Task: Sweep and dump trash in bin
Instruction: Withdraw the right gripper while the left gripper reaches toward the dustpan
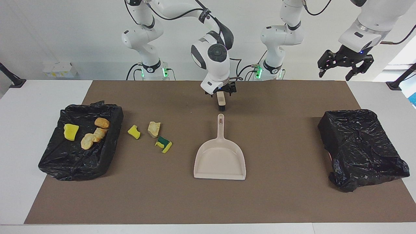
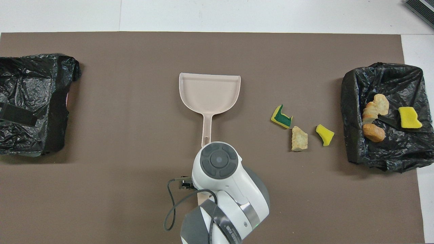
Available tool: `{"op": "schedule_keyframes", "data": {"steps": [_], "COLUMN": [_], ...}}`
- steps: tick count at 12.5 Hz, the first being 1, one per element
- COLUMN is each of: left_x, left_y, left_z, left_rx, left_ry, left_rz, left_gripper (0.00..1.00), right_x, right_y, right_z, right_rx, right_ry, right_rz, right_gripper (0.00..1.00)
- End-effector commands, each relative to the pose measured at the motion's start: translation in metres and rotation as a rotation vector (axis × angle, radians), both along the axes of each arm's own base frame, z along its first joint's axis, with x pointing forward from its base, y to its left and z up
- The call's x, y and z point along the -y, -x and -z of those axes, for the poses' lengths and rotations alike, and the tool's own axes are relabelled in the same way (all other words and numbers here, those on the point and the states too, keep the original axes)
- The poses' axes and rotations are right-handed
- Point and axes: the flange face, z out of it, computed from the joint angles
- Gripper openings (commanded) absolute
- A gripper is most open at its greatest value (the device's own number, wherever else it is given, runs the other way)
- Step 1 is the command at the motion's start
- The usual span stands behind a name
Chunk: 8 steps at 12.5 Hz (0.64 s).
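Right gripper [image 1: 222, 92] open over the brush [image 1: 221, 99], left gripper [image 1: 345, 66] open, waiting; loose trash [image 1: 154, 129] looks light, spongy: sweep it, don't pinch

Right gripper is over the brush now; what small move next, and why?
Probably lower the right gripper and close on the brush handle: its jaws are open, the dustpan lies empty, and three scraps remain on the mat.
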Motion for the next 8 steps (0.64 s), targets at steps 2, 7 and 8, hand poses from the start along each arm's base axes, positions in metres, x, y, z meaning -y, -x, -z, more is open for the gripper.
{"op": "schedule_keyframes", "data": {"steps": [2, 7, 8], "left_x": [-0.001, 0.02, 0.027], "left_y": [0.007, 0.006, 0.005], "left_z": [0.0, 0.001, 0.006], "left_rx": [0.006, 0.024, 0.032], "left_ry": [-0.01, -0.004, -0.002], "left_rz": [-0.01, 0.023, 0.034], "left_gripper": [1.0, 1.0, 1.0], "right_x": [0.02, 0.006, 0.008], "right_y": [0.079, 0.145, 0.147], "right_z": [0.008, 0.016, 0.02], "right_rx": [0.025, 0.011, 0.011], "right_ry": [0.03, 0.084, 0.096], "right_rz": [0.032, 0.024, 0.022], "right_gripper": [1.0, 0.92, 0.9]}}
